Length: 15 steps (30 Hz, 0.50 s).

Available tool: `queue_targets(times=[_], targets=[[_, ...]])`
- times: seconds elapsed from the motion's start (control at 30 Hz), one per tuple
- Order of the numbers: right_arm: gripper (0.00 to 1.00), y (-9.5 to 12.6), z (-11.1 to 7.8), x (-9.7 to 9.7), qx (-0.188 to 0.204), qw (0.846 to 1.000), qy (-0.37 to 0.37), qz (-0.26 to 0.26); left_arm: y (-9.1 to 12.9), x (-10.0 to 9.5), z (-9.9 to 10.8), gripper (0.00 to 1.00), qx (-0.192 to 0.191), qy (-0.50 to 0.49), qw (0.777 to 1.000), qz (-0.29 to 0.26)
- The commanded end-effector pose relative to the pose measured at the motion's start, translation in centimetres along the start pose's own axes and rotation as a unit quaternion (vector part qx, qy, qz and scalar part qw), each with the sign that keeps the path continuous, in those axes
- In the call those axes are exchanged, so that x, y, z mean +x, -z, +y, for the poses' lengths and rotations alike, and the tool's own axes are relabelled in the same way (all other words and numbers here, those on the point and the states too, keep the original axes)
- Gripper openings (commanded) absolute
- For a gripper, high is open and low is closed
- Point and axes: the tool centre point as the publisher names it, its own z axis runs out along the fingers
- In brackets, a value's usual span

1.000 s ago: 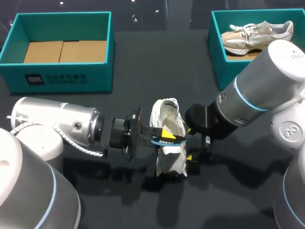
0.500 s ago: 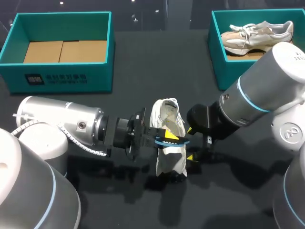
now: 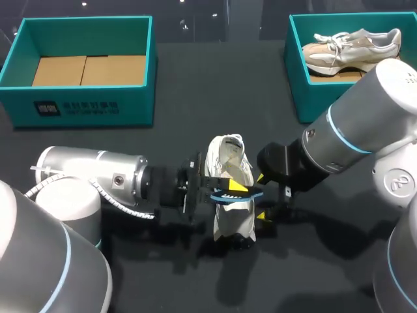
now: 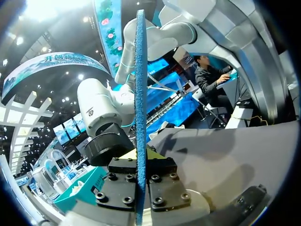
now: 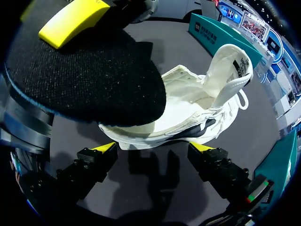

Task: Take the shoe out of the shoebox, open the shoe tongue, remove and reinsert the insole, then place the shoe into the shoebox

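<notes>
My left pincer (image 4: 141, 165) is clamped on the insole (image 4: 140, 84), held above the white shoe (image 3: 229, 156) on the table (image 3: 195, 91); my right pincer (image 5: 153, 148) stands apart beside it. Shoe unboxed, insole out; I judge reinserting and boxing are left

Head cam sits high and behind, looking down on the surface (image 3: 195, 98). Left wrist cam is very close, edge-on along the insole (image 4: 140, 94); right wrist cam is close on the shoe (image 5: 188, 108). All three catch the insole.
</notes>
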Motion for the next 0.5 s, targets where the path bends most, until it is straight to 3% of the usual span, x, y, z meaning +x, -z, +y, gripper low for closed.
queue_targets(times=[0.03,0.27,0.5], targets=[[1.0,-0.01,0.0,0.17,0.0,1.0,0.0,-0.002,-0.88,0.26,0.46,0.0,-0.002,0.001,1.0,-0.012],[1.0,-0.01,0.0,0.17,0.0,1.0,0.0,-0.002,-1.11,0.71,-0.19,0.0,-0.026,0.01,0.999,-0.043],[1.0,-0.01,0.0,0.17,0.0,1.0,0.0,-0.002,-0.78,0.81,0.57,0.0,-0.026,0.022,0.997,-0.069]])
